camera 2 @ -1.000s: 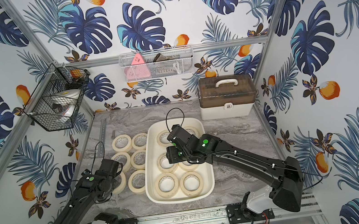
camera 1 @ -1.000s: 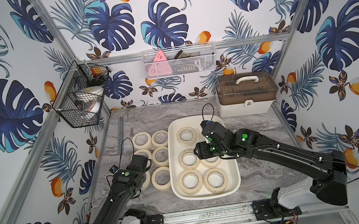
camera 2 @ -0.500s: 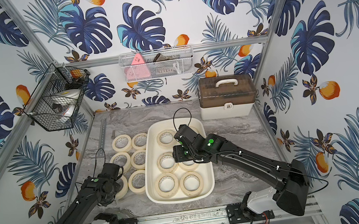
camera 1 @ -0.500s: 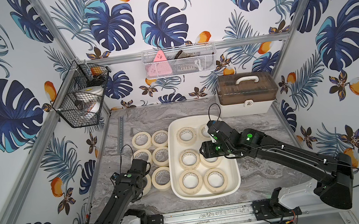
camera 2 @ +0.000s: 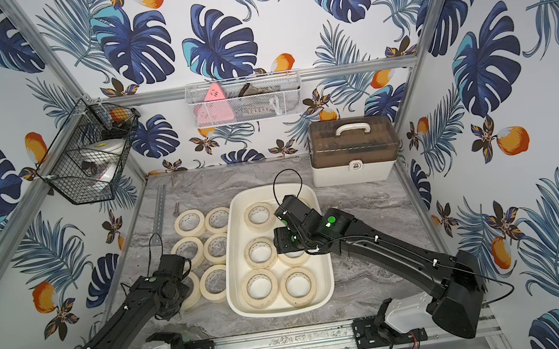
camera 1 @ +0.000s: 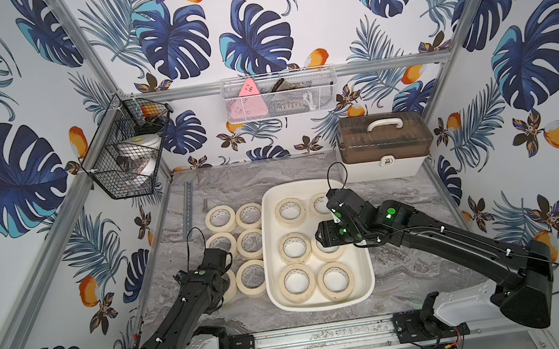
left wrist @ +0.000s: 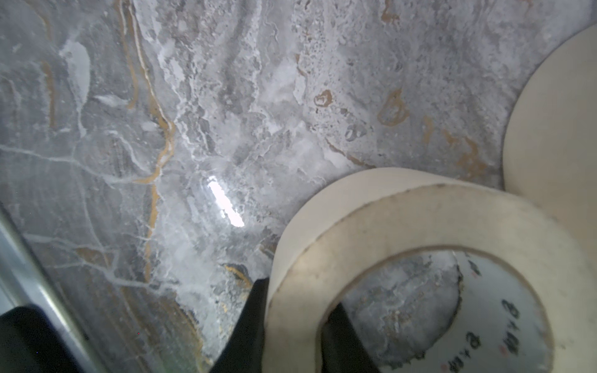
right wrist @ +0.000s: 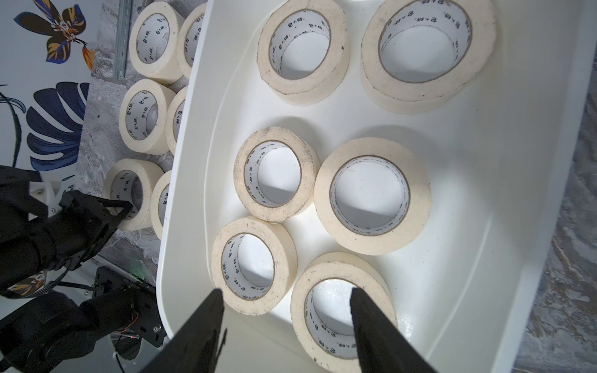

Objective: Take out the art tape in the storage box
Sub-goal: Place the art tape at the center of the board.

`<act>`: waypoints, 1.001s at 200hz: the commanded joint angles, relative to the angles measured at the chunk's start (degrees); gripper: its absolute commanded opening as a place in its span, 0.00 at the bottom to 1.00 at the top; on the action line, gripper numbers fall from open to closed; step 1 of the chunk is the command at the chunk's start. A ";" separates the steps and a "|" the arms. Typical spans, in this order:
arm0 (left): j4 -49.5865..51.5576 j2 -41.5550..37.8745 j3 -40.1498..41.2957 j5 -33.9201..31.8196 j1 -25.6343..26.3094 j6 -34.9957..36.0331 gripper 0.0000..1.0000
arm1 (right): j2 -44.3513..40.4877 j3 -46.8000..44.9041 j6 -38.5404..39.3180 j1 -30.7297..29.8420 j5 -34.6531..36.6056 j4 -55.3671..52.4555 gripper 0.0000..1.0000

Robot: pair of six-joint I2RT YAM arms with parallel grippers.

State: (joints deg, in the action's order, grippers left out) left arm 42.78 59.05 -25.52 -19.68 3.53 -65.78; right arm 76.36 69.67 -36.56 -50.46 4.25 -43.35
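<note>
shifted toward the right side of the storage box (camera 1: pixel 361 275) over the last second, the right arm now leaves the middle roll of the left column uncovered and hides part of the middle roll of the right column instead. the left arm's rear part has swung inward along the front rail, while its wrist remains over the same near corner of the tabletop (camera 1: pixel 272 184).

the art tape (camera 1: pixel 283 285) is a set of like cream rings with wide holes lined in white, faint print inside the cores and grubby specks on the edges. six lie in the storage box, two columns of three. six more lie on the tabletop just left of the box, also two by three. the rolls in clear view lie flat, holes facing up. the box is a shallow cream-white tub with rounded corners, its long axis running from the front rail toward the back wall.

the right pincer (right wrist: pixel 286 290) hangs over the box with its fingers apart, gripping nothing. the left pincer (left wrist: pixel 298 294) is clamped on the wall of the near-left roll (left wrist: pixel 420 219) on the tabletop, one finger inside the hole and one outside.
</note>
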 commanded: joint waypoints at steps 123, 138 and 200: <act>4.14 -7.01 -4.94 -2.79 -0.98 3.55 0.93 | -2.57 0.21 1.57 0.94 2.94 -3.97 0.67; 5.32 -7.68 -6.88 -3.08 -0.98 4.42 0.94 | -2.79 0.35 1.67 1.06 3.17 -4.28 0.67; 3.10 -8.44 -17.42 7.06 -0.89 15.41 0.92 | -3.40 0.21 2.56 2.09 4.01 -4.55 0.69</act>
State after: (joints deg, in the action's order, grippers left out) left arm 48.34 49.82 -39.83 -19.90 2.66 -57.98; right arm 73.28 69.73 -34.92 -48.73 7.20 -46.39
